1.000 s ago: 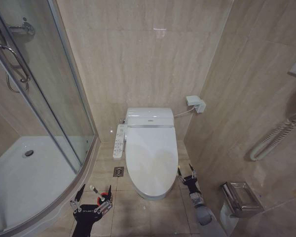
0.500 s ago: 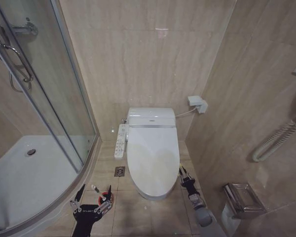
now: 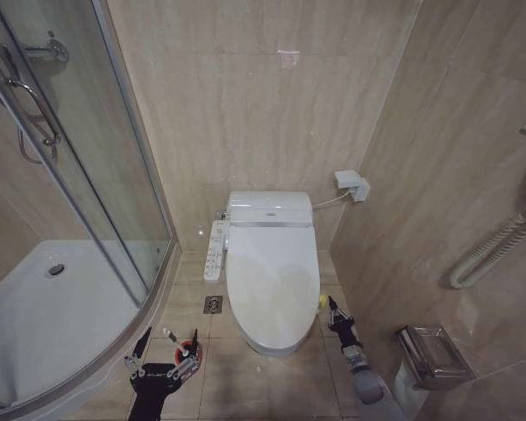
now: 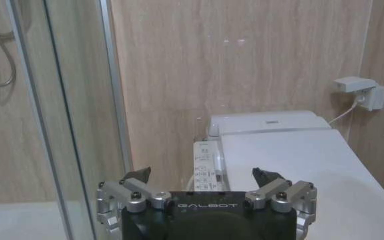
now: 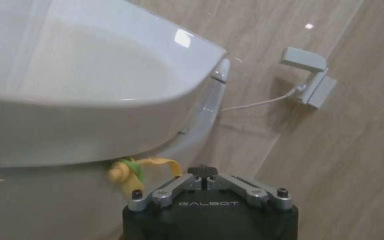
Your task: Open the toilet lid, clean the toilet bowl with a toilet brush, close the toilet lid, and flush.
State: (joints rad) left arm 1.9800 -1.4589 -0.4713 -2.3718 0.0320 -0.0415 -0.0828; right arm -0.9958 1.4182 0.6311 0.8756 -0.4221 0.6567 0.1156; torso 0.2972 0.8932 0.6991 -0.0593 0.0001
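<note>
The right gripper [image 3: 331, 304], open a second ago, is now seen pinched shut on nothing, beside the right rim of the closed toilet lid [image 3: 272, 281], a small yellow object [image 5: 138, 167] just ahead. The left gripper [image 3: 165, 347] stays spread open and empty over the red brush holder [image 3: 191, 344]

The right gripper [image 3: 331, 303] now sits with its fingers drawn together into a single point, where a second ago they stand spread apart. It is still close to the right side of the toilet lid [image 3: 272, 281], just beside a small yellow object [image 3: 321, 302] at that edge. The head camera has hardly moved, so the toilet sits at the same height in view.
</note>
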